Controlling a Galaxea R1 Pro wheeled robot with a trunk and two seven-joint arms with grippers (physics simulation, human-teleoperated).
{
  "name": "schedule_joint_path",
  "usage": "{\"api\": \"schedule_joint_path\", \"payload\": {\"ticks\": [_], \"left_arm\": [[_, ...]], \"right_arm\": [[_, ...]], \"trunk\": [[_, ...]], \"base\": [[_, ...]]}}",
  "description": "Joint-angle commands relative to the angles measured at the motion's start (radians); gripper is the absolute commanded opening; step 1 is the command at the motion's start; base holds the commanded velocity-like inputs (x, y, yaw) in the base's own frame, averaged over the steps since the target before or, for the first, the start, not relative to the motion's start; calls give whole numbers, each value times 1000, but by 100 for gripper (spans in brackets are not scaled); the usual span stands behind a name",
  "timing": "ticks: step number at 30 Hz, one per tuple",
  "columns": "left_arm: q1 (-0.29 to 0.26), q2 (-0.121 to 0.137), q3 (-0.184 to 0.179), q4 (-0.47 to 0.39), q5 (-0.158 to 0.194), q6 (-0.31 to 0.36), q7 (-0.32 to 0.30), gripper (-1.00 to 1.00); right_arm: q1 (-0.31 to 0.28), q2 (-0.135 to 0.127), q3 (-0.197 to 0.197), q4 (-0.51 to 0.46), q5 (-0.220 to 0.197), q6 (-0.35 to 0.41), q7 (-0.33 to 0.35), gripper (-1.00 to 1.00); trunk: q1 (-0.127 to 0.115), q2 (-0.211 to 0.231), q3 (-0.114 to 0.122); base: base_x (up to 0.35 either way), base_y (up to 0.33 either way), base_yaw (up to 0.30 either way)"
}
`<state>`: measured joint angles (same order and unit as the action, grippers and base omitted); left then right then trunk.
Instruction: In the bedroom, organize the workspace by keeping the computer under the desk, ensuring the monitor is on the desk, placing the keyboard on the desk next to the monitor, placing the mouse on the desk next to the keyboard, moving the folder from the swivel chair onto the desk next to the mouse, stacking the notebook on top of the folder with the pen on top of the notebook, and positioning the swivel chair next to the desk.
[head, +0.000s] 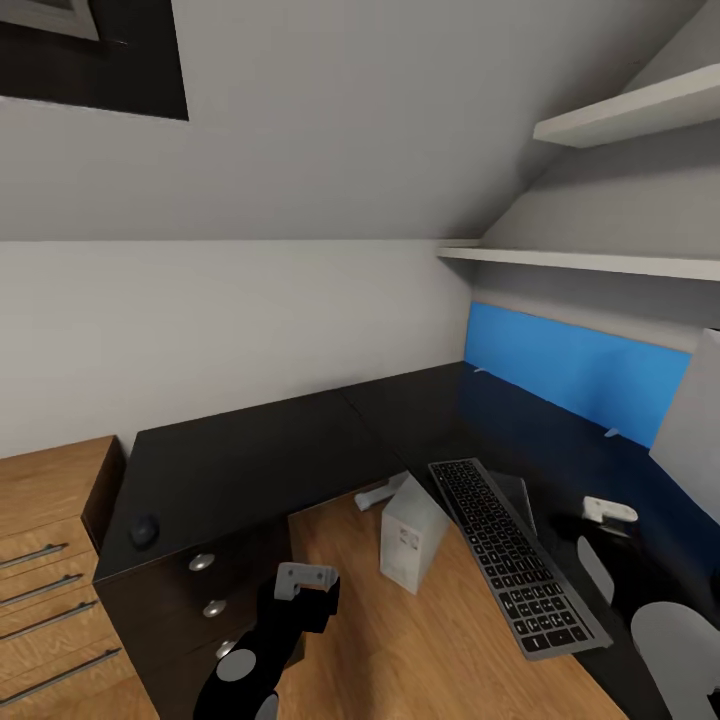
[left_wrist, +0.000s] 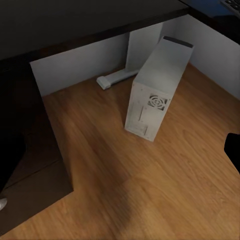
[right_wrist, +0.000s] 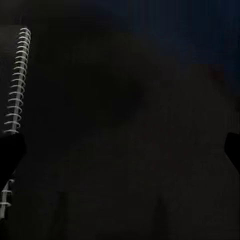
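Note:
The black L-shaped desk (head: 260, 450) fills the corner. A small black mouse (head: 145, 530) sits on its left wing, above the knobbed drawers (head: 203, 562). The dark keyboard (head: 515, 555) lies along the inner edge of the right wing. The white computer (head: 410, 545) (left_wrist: 152, 100) stands on the wooden floor in the desk's opening. My left gripper (head: 305, 582) (left_wrist: 120, 155) hangs open above that floor, short of the computer. My right gripper (right_wrist: 120, 150) is open just above the dark desk top, with the notebook's spiral binding (right_wrist: 15, 85) beside one fingertip (right_wrist: 10, 150).
A light wooden drawer cabinet (head: 50, 560) stands left of the desk. A blue wall panel (head: 575, 375) backs the right wing, with white shelves (head: 590, 262) above it. A white desk leg foot (left_wrist: 117, 77) lies on the floor behind the computer.

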<state>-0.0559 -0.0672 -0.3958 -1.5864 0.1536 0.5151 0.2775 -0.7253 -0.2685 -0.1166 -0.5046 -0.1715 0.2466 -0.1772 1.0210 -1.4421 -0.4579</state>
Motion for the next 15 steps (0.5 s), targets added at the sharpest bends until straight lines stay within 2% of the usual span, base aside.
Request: {"api": "schedule_joint_path", "payload": {"ticks": [1,4,6,7,11,12,14,15], "left_arm": [[-1,1,-2,-1,11,3,9,100],[-1,1,-2,-1,11,3,9,100],[-1,1,-2,-1,11,3,9,100],[-1,1,-2,-1,11,3,9,100],[-1,1,-2,0,11,3,9,100],[-1,1,-2,0,11,3,9,100],[-1,1,-2,0,11,3,9,100],[-1,1,-2,0,11,3,9,100]], "right_arm": [[6,1,1,-83,-13,-1,-5,100],[34,6,0,-181,-21,24,-6,100],[89,21,0,-299,-44,82,-6,100],[168,44,0,-478,-84,144,-9,100],[234,65,0,-609,-123,178,-10,100],[265,78,0,-663,-147,190,-11,100],[291,90,0,-710,-173,197,-11,100],[330,112,0,-778,-226,205,-12,100]], "trunk": [[0,-1,-1],[0,-1,-1],[0,-1,-1],[0,-1,-1],[0,-1,-1],[0,-1,-1],[0,-1,-1],[0,-1,-1]], "base": [[0,0,0],[0,0,0],[0,0,0],[0,0,0],[0,0,0],[0,0,0],[0,0,0],[0,0,0]]}}
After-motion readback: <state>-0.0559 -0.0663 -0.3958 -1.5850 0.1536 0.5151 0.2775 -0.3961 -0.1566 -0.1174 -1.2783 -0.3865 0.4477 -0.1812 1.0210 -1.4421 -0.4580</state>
